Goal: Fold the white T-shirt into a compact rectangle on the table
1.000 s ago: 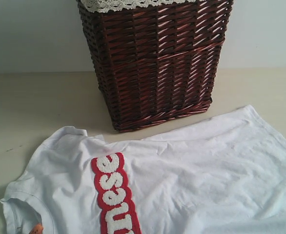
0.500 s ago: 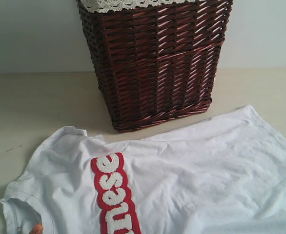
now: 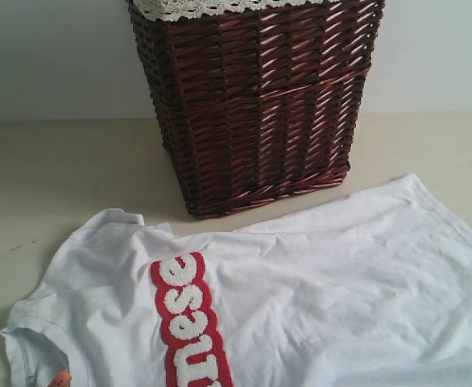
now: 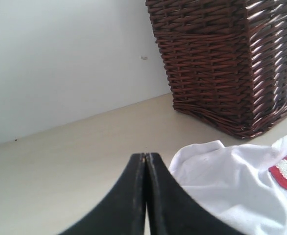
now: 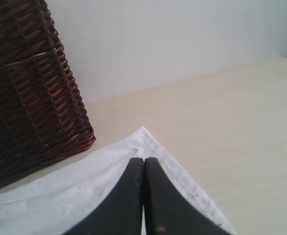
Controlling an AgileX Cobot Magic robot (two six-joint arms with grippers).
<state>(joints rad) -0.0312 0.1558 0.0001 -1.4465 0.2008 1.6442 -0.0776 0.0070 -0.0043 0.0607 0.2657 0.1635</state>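
The white T-shirt [image 3: 325, 282] is lying unfolded on the table [image 3: 59, 169]; left gripper [image 4: 144, 156] and right gripper [image 5: 143, 160] are hovering closed, empty. Both should be opening before pinching sleeve and hem.

T-shirt [image 3: 300, 290] lies on table [image 3: 59, 177] before basket [image 3: 260, 105]

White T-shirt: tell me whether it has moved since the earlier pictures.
No. The white T-shirt has not shifted; its far edge sits just as near the wicker basket.
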